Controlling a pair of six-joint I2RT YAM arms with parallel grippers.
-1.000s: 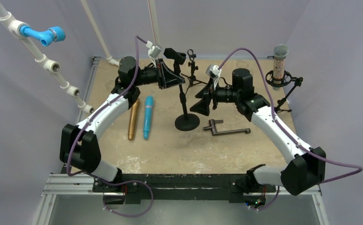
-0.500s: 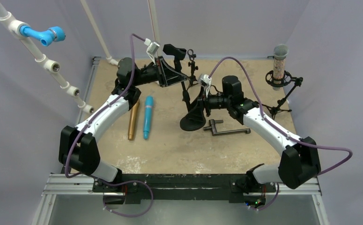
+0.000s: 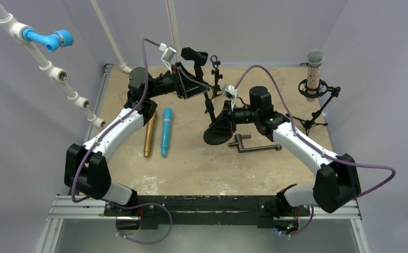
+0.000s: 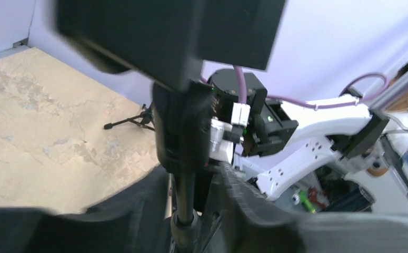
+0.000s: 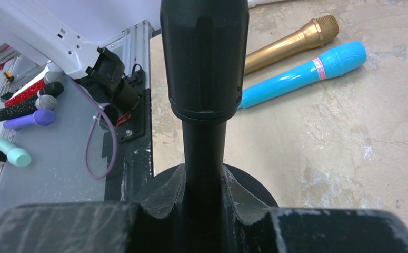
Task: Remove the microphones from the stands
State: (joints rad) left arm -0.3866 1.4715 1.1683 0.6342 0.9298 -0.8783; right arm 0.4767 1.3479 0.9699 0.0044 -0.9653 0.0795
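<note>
An empty clip (image 3: pixel 193 54) sits at the top of a black stand (image 3: pixel 216 138) with a round base; the stand leans a little. My left gripper (image 3: pixel 207 87) is high on the pole, just under the clip. In the left wrist view its jaws (image 4: pixel 191 211) stand open, loosely on either side of the pole (image 4: pixel 185 195), and the empty clip is a black blur (image 4: pixel 165 31) above. My right gripper (image 3: pixel 212 126) is shut on the lower pole (image 5: pixel 204 142) just above the base (image 5: pixel 254 190), with both fingers pressed against it.
A gold microphone (image 3: pixel 150 134) and a blue microphone (image 3: pixel 166 132) lie left of the stand. A dark metal handle (image 3: pixel 254 146) lies right of the base. A small tripod (image 3: pixel 216 71) stands behind. At far right a glittery microphone (image 3: pixel 314 74) sits in a shock mount.
My right gripper moved left to the stand's lower pole and closed on it. The left gripper rose slightly and its jaws came apart. The stand's base shifted right and tilted.
</note>
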